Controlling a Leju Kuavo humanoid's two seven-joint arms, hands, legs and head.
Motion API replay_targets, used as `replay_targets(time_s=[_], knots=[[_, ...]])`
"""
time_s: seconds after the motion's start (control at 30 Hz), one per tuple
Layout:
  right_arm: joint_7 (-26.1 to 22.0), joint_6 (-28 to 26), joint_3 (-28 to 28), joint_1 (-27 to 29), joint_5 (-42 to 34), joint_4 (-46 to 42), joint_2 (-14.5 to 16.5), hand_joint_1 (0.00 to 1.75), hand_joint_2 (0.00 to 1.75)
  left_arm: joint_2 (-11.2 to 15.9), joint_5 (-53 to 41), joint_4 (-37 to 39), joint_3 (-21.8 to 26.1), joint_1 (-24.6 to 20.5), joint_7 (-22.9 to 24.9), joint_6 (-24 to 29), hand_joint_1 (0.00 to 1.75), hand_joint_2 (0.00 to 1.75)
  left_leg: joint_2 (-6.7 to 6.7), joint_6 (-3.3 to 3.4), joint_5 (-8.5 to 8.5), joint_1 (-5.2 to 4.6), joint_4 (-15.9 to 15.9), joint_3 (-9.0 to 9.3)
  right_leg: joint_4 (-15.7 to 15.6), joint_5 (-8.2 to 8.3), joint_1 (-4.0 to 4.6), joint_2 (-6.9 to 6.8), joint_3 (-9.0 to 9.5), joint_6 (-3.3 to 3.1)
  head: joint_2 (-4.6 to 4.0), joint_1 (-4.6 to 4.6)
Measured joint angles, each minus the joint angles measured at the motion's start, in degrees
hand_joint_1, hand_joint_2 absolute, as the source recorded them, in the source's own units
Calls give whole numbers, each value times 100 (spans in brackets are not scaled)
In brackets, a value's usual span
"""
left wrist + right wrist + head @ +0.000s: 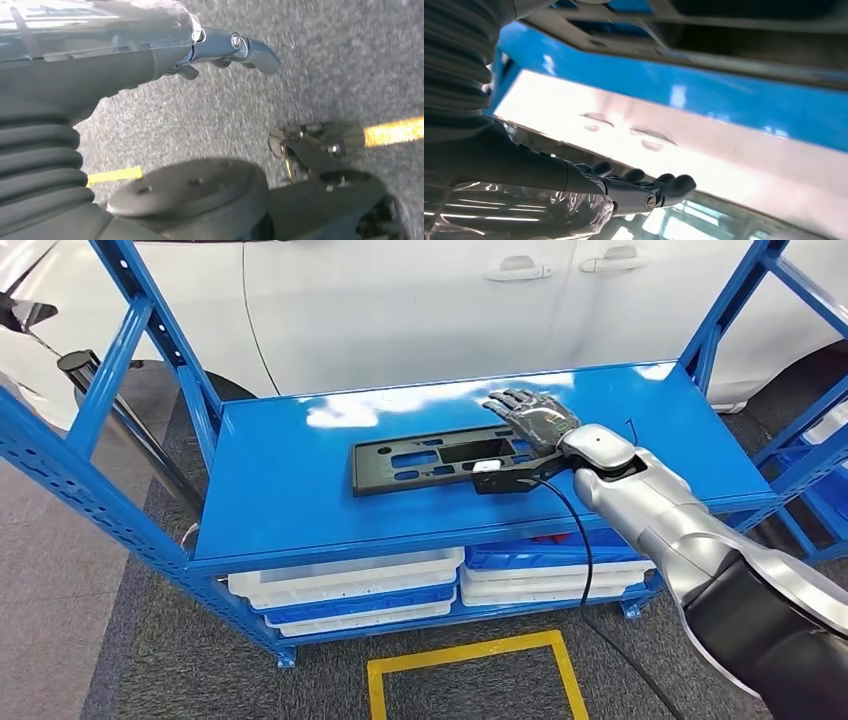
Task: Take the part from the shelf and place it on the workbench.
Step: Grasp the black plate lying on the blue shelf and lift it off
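Hovering right hand (530, 417), fingers spread, empty, over flat black slotted plastic panel (435, 462): looks stiff, light; grip near-end edge beneath palm.

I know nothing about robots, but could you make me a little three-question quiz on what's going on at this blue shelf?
1. True or false: the right hand has already lifted the black part off the blue shelf.
2. What is stacked on the level under the top shelf? A) white and blue trays B) cardboard boxes C) tyres
3. Fill in: behind the shelf stands a white ____.

Key
1. False: the part lies flat on the shelf, with the hand spread over its right end.
2. A, the trays.
3. Car.
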Motion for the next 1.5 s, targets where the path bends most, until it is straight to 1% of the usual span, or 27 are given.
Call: replay_targets(time_s=[0.1,0.13,0.17,0.2,0.27,0.3,0.37,0.43,0.5,0.6,0.63,0.67,0.7,0.77,0.83,0.93,1.0,1.03,1.1,1.13,1.17,1.2,1.23,1.27,1.33,1.37,1.5], knots=[[-11,56,36,-50,4,82,164,0,175,-17,32,-1,1,-19,-16,17,0,0,12,41,22,2,-50,19,997,-478,-2,0,-477,36,0,0],[-12,70,55,-43,5,113,208,0,175,-25,38,-1,1,-17,-20,20,0,0,7,43,17,4,-44,18,1271,-547,-10,-2,-617,51,0,0],[-13,81,74,-37,6,141,245,0,175,-35,42,-1,1,-10,-25,23,0,0,-2,40,9,8,-32,18,1348,-506,-22,-3,-667,67,0,0],[-12,85,89,-39,6,162,277,0,175,-45,44,-1,1,-4,-27,26,0,0,-12,27,-4,14,-13,18,1195,-359,-38,-4,-609,81,0,0],[-13,84,106,-65,5,192,328,0,175,-59,45,-2,1,2,-35,29,0,0,-29,-24,-55,23,60,5,481,23,-71,-10,-284,102,0,0],[-15,82,111,-81,3,206,354,0,175,-61,48,-3,1,-1,-39,32,0,0,-33,-56,-86,15,117,-17,174,133,-74,-9,-152,88,0,-1],[-20,87,130,-97,-16,245,408,0,175,-61,56,-3,1,-1,-50,40,0,0,-34,-110,-122,-3,185,-67,-61,155,-58,-1,-65,24,0,-1],[-33,145,158,-101,-47,293,464,0,175,-61,56,-3,1,6,-57,38,0,0,-30,-158,-135,-1,194,-84,-79,160,-47,6,-73,-60,0,-1],[-86,284,188,-105,-68,350,528,0,175,-61,42,-3,1,7,-58,21,0,0,-22,-220,-263,15,374,-146,-106,170,-59,5,-47,-132,0,-2],[-217,520,288,-62,-91,438,615,0,175,-61,9,-3,1,4,-60,-7,0,0,-17,-295,-731,40,1355,-592,-119,159,-59,3,-15,-190,0,-2],[-255,581,331,-29,-105,467,631,0,175,-61,1,-3,1,7,-62,-9,0,0,-17,-304,-819,46,1652,-749,-118,155,-53,4,-11,-193,0,-2],[-283,628,369,8,-122,494,643,0,175,-61,-4,-3,1,11,-66,-9,0,0,-17,-304,-809,49,1781,-831,-117,151,-49,3,-6,-193,0,-2],[-301,663,401,42,-139,516,656,0,175,-61,-7,-3,1,13,-73,-9,0,0,-17,-295,-699,50,1701,-812,-116,146,-48,5,2,-189,0,-2],[-315,708,455,78,-167,552,692,0,175,-58,-7,-3,1,12,-95,-8,0,0,-17,-248,-297,48,1002,-502,-117,134,-49,15,24,-172,0,-2],[-316,738,501,86,-183,584,741,0,175,-52,2,-3,1,2,-122,-1,0,0,-18,-189,-79,24,356,-188,-120,124,-35,32,32,-129,0,-2],[-321,777,562,97,-205,639,817,0,175,-46,27,-3,1,-2,-161,16,0,0,-24,-122,-74,1,169,-103,-156,140,-26,43,37,-27,0,-2],[-324,801,591,78,-235,662,846,0,175,-44,38,-2,1,0,-171,24,0,0,-19,-54,-32,21,96,-70,-61,53,-30,33,2,24,0,-2],[-326,811,600,65,-253,671,854,0,175,-44,42,-2,1,-3,-174,25,0,0,-16,-21,-11,31,60,-55,141,-78,-29,28,-87,37,0,-2],[-334,826,616,58,-276,688,866,0,175,-44,41,-2,1,-5,-177,16,0,0,-13,17,0,25,42,-50,856,-437,-36,22,-418,41,0,-2],[-341,825,625,72,-283,695,871,0,175,-44,39,-3,1,-2,-176,9,0,0,-15,25,-2,19,45,-51,1201,-557,-37,22,-584,44,0,-2],[-347,821,635,89,-287,703,872,0,175,-44,37,-3,1,3,-176,3,0,0,-19,28,-6,16,52,-51,1395,-580,-37,21,-683,46,0,-2],[-355,813,646,102,-291,710,872,0,175,-44,34,-3,1,8,-175,-1,0,0,-24,27,-11,14,63,-51,1367,-492,-38,21,-680,45,0,-2],[-363,804,656,105,-294,716,872,0,175,-44,30,-3,1,10,-175,-2,0,0,-29,20,-21,14,81,-50,1110,-311,-40,20,-566,39,0,-2],[-370,795,663,99,-296,719,872,0,175,-45,26,-3,1,10,-175,-2,0,0,-32,5,-37,14,106,-52,718,-104,-41,16,-385,30,0,-2],[-379,786,675,74,-296,723,874,0,175,-45,19,-3,1,3,-178,-2,0,0,-33,-44,-76,-12,170,-77,67,135,-24,12,-83,1,0,-2],[-381,785,681,67,-297,724,876,0,175,-44,17,-3,1,1,-181,-1,0,0,-32,-68,-86,-23,188,-88,-66,157,-14,14,-27,-19,0,-2],[-382,790,696,38,-298,732,870,0,175,-40,17,-3,1,2,-190,5,0,0,-27,-160,-102,-8,195,-101,-122,173,-11,23,-17,-131,0,-2]])
